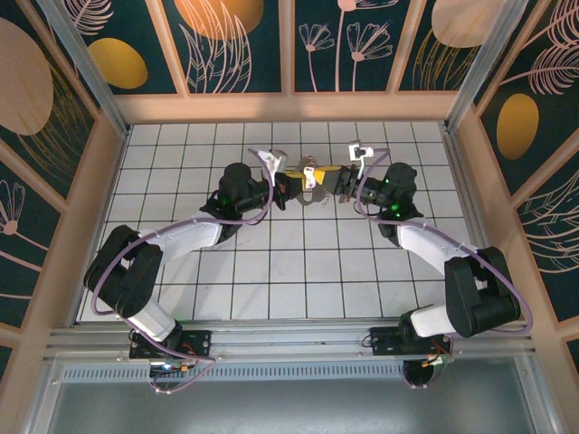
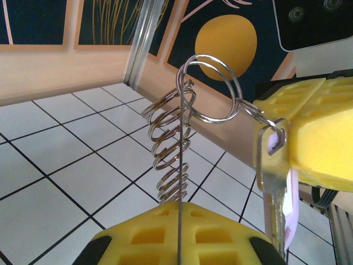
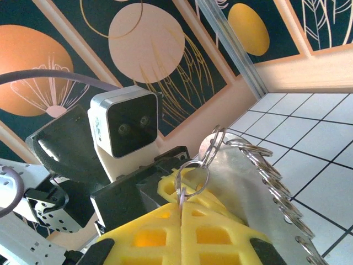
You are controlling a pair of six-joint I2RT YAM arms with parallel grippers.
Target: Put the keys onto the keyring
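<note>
Keyring (image 2: pixel 180 138) upright in left gripper (image 2: pixel 180 218)

keyring (image 2: pixel 180 138): thin glossy metal wire | key (image 2: pixel 273 182): shiny metal | floor tiles (image 2: pixel 55 182): smooth

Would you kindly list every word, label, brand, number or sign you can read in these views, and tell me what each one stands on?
None: no text can be read.
The key and the keyring show no markings.
The wrist camera shows no legible brand.
The wall panels bear plant and disc patterns, no lettering.
Anything printed at the left arm's base is too small to read.
</note>
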